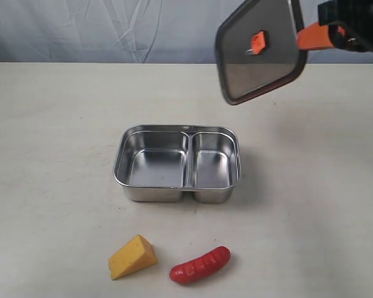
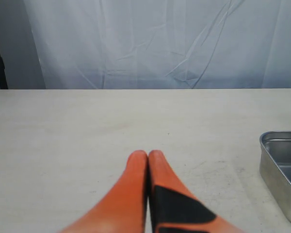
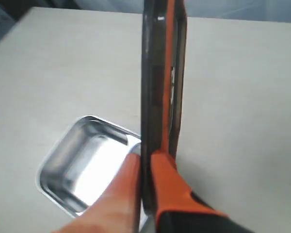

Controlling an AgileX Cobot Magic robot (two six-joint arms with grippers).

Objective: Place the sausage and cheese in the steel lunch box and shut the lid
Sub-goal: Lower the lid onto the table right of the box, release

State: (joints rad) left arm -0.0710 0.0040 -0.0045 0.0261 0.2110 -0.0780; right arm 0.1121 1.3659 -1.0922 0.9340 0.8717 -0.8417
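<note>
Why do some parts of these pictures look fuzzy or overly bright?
Exterior view: sharp, even light; the shiny rectangular steel lunch box throws a faint shadow. Left wrist view: the shut orange left tool blurs close to the lens. Right wrist view: the dark translucent lid, edge-on, is soft, and the box glares white.

There is one steel lunch box with two compartments, one lid, one cheese, one sausage, one table, and two grippers, namely the left gripper and the right gripper
</note>
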